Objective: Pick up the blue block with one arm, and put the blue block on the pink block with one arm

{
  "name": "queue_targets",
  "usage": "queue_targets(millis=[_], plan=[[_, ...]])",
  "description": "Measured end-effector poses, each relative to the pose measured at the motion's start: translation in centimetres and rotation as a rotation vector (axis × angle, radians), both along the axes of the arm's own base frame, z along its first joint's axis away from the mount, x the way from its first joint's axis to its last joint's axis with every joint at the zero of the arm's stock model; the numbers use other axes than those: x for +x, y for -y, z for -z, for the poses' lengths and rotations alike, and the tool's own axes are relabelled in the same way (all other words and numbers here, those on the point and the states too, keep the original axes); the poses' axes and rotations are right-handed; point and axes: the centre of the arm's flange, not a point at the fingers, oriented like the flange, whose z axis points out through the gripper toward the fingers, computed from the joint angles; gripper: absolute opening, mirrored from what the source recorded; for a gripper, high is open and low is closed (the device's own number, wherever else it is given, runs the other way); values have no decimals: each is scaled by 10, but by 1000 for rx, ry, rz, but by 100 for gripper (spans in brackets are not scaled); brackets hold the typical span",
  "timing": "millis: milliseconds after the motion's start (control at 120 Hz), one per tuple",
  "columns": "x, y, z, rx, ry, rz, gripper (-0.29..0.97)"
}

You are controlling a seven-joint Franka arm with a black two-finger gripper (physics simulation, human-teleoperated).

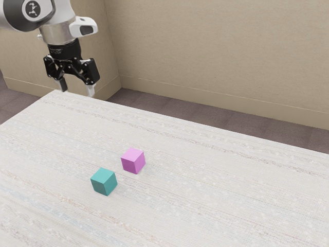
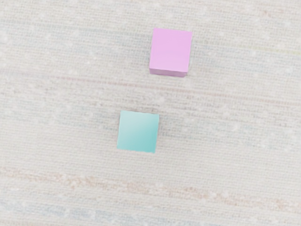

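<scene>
Blue block (image 1: pixel 104 181): teal cube flat on the desk, toward its near side, well apart from the tool.
Tool (image 1: pixel 77 91): released, fingers spread, grasping nothing, raised over the desk's far corner at the exterior view's left.
Pink block (image 1: pixel 133 160): on the desk, near the blue block, slightly farther and rightward, not touching.
Desk (image 1: pixel 231 195): pale, streaked surface.

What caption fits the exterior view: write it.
Open gripper hangs near the table corner; teal-blue block and pink block sit apart.
</scene>
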Motion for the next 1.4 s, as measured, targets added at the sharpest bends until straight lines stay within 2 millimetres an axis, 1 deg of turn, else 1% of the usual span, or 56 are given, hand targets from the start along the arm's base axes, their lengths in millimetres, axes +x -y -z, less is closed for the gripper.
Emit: queue_targets(millis=[108, 142, 175, 217, 242, 283, 342, 383, 433, 500, 550, 625, 717, 950, 1000, 1058, 1125, 1183, 1242, 1342, 1400], plan=[[0, 2, 5, -4, 1, -8, 68], [1, 3, 11, -5, -7, -11, 68], [2, 3, 26, -7, -27, -16, 68], [4, 3, 39, -7, -40, -21, 68], [5, 4, 51, -6, -59, -24, 68], [6, 5, 64, -4, -76, -28, 68], [8, 1, 93, -3, -103, -45, 68], [11, -3, 114, -4, -116, -61, 68], [17, -8, 134, -9, -121, -80, 68], [18, -17, 161, -16, -126, -108, 68], [21, -24, 178, -19, -120, -122, 68], [19, -30, 209, -22, -112, -122, 68], [26, -41, 235, -32, -85, -125, 68], [44, -63, 275, -53, -22, -123, 68], [47, -63, 285, -59, -21, -119, 68], [50, -57, 293, -63, -20, -101, 68], [53, -50, 298, -65, -10, -76, 68], [55, -48, 302, -66, 0, -57, 68], [57, -51, 308, -65, 8, -42, 68], [59, -64, 321, -69, 14, -37, 68], [61, -67, 328, -69, 15, -25, 68]])
